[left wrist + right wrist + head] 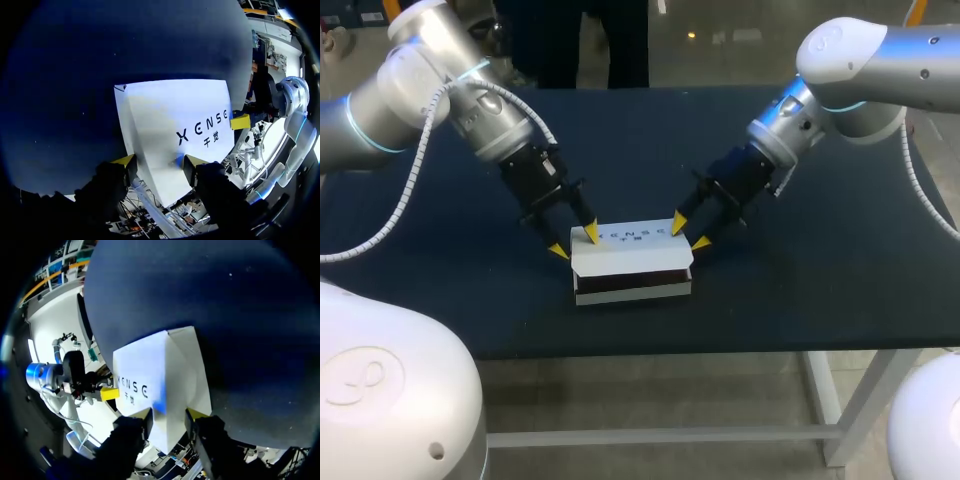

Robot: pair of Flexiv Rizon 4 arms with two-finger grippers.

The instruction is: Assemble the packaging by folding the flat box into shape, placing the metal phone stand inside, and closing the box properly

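Observation:
The white box [632,250] with dark print on its lid lies in the middle of the table, a dark open gap showing under the folded lid. My left gripper [574,242] is open and straddles the box's left end; in the left wrist view the box [170,125] fills the gap of that gripper [159,161]. At the right end my right gripper [690,234] is open too, with the lid's fold line of the box [150,375] running into its gap [169,415]. No phone stand shows in any view.
The dark blue table [440,280] carries only the box. Both arms slant in from the back corners and meet over the box. The table's front edge runs a short way in front of the box.

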